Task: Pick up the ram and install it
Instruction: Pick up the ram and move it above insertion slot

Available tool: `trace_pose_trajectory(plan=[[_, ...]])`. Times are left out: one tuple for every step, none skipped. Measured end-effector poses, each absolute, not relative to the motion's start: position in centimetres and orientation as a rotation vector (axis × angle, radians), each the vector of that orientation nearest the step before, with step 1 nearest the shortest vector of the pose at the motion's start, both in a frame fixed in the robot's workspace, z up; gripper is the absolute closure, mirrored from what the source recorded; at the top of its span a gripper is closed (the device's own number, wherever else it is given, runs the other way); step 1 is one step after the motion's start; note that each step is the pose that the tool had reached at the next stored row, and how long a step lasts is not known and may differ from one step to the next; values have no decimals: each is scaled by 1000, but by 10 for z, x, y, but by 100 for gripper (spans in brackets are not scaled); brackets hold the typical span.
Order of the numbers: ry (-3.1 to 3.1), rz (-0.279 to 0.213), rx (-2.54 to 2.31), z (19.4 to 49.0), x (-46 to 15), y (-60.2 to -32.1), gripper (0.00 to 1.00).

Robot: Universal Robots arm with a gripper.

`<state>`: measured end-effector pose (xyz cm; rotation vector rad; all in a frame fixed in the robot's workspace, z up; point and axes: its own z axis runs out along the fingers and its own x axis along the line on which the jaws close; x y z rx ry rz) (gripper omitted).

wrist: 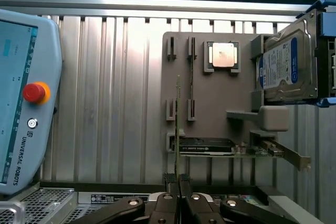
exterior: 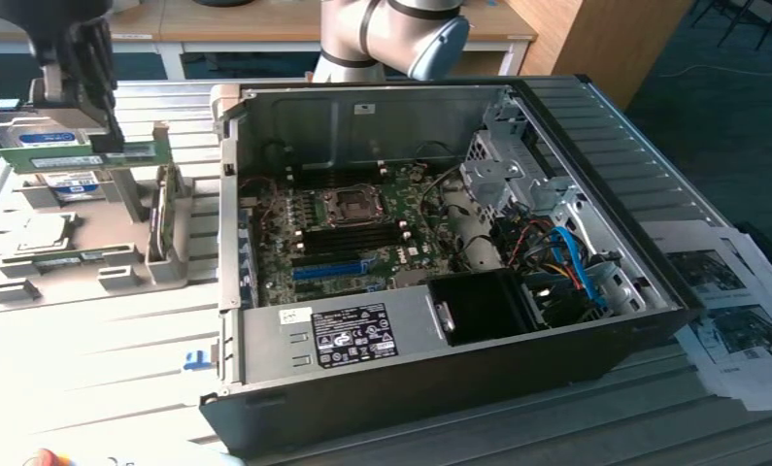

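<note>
The ram [exterior: 82, 157] is a long green stick with a white sticker. It hangs level above the grey parts holder [exterior: 101, 257] at the exterior view's left. My gripper [exterior: 101, 144] comes down from above and is shut on the ram's upper edge. In the wrist view the ram [wrist: 178, 124] shows edge-on as a thin line running out from between my closed fingers [wrist: 169, 188], above the holder [wrist: 220, 93]. The open computer case [exterior: 593, 126] lies to the exterior view's right, with the motherboard [exterior: 347, 233] and its dark memory slots exposed.
A second green stick [wrist: 191, 77] stands in the holder's slots. The holder also carries a silver processor [wrist: 223, 55], a hard drive [wrist: 286, 64] and an expansion card [wrist: 210, 145]. A teach pendant [wrist: 21, 103] lies on the ribbed table. Papers [exterior: 735, 301] lie beside the case.
</note>
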<state>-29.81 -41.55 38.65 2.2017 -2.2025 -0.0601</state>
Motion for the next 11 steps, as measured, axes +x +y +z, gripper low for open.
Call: trace_pose_trajectory(plan=[[-2202,-60,2202,387,-296,-416,88],[-2202,-60,2202,387,-293,-416,88],[-2202,-60,2202,387,-291,-416,88],[-2202,-60,2202,387,-288,-416,88],[-2202,-60,2202,387,-286,-416,88],[-2202,-60,2202,387,-283,-416,88],[-2202,-60,2202,387,-281,-416,88],[-2202,-60,2202,387,-278,-416,88],[-2202,-60,2202,387,-276,-416,88],[-2202,-60,2202,387,-273,-416,88],[-2202,-60,2202,387,-271,-416,88]])
